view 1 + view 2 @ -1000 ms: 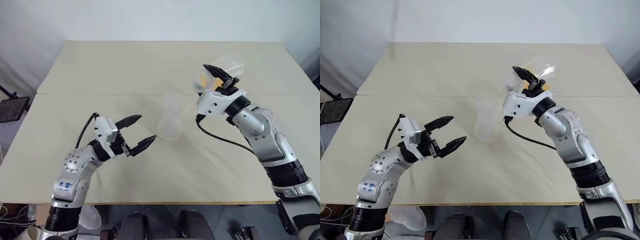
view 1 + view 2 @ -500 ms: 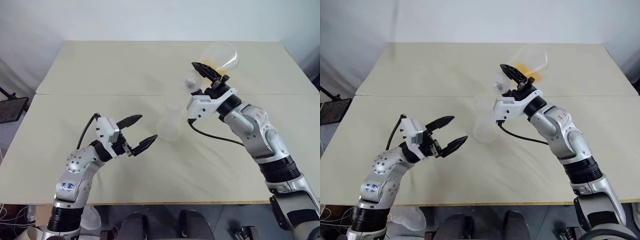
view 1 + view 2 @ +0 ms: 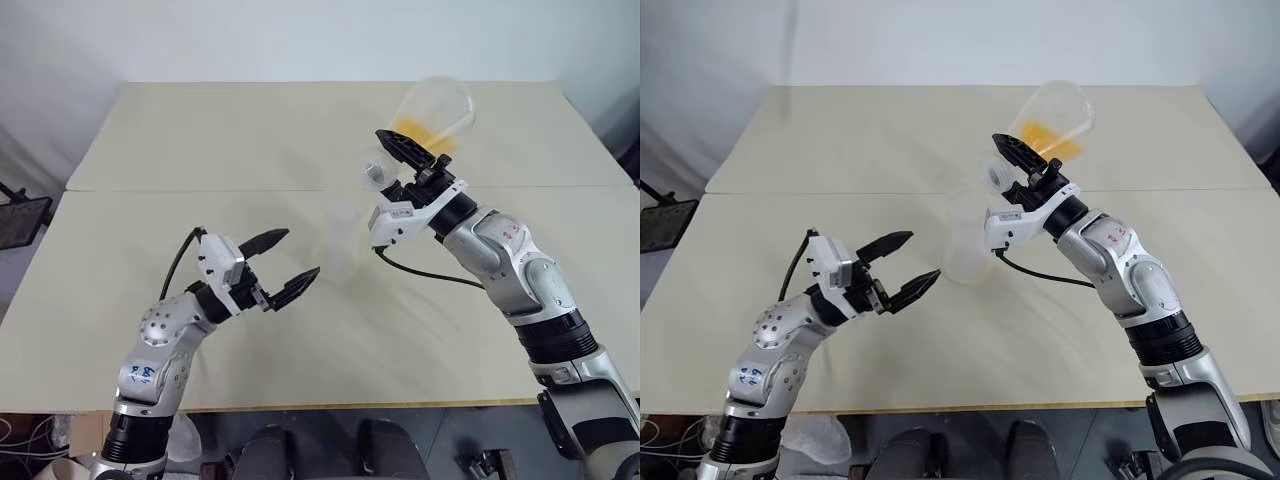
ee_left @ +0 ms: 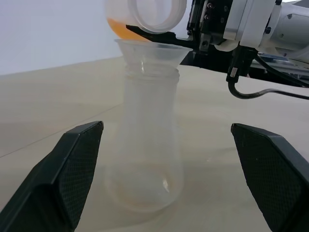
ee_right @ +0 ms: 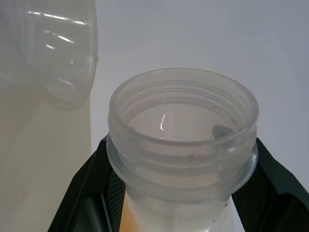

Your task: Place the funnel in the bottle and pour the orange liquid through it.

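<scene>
**Tipping the flask over the funnel**

Holding a clear conical flask [image 3: 1050, 118] by its threaded neck, the right claw [image 3: 1015, 165] is clamping it tight and tilting it, mouth down toward the funnel [image 4: 153, 52]. The orange liquid [image 3: 1045, 135] is pooling in the flask's raised belly, behind and above that claw, and none seems to be reaching the lip yet. The funnel is sitting in the mouth of the bottle [image 4: 145, 145], which is standing upright on the worktop [image 3: 200, 140], just below and beside the right claw. The left claw [image 3: 282, 268] is hovering wide and empty, apart from the bottle, with the bottle standing ahead of it between its two fingers in the left wrist view.

What could go wrong (judging from the tilt alone): the flask's mouth is wide and hanging near the funnel's rim rather than over its middle, so a sudden rush could overshoot the cone and spill onto the worktop. The funnel is only resting loose, so a nudge from the flask's lip or the claw could tip it out, or topple the unsupported bottle.
</scene>
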Available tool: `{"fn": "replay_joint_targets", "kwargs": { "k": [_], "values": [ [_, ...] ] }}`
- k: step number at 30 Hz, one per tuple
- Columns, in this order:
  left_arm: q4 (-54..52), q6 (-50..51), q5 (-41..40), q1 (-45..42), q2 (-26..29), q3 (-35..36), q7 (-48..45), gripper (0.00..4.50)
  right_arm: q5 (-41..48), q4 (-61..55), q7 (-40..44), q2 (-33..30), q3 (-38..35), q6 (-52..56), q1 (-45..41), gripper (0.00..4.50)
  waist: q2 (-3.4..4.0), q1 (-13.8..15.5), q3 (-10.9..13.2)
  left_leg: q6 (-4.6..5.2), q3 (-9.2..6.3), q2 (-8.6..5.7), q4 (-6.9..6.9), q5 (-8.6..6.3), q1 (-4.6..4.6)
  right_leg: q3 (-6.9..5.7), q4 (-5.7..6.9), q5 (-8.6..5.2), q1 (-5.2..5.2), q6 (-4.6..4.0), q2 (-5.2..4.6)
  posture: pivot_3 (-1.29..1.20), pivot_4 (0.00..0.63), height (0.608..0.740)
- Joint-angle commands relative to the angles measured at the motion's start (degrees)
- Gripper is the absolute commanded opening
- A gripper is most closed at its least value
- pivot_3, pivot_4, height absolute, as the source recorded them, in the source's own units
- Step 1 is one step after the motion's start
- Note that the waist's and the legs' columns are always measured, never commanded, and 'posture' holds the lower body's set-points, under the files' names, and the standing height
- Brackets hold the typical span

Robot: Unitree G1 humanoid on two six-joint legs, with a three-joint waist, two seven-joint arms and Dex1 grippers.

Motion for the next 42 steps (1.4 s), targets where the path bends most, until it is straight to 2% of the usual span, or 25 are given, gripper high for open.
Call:
{"fn": "replay_joint_targets", "kwargs": {
  "k": [1,42],
  "values": [
    [-1.92,-1.45,0.46,-0.53,-0.28,0.0,0.42,4.5,-1.02,-0.98,-1.82,0.31,-0.17,-0.99,-1.5,2.47,0.0,-0.02,0.0,0.0,0.0,0.01,0.0,0.0,0.0,0.0,0.0,0.0,0.0,0.0,0.0,0.0,0.15,0.74],
    [0.1,-4.32,2.32,-1.68,-3.52,-1.05,1.62,4.5,-7.93,0.64,-6.67,-0.97,0.74,-4.69,-4.49,2.47,-0.02,0.0,0.01,0.0,-0.02,0.03,0.0,0.0,0.0,0.0,0.0,0.0,0.0,0.0,-0.01,0.0,0.15,0.74]
  ]
}}
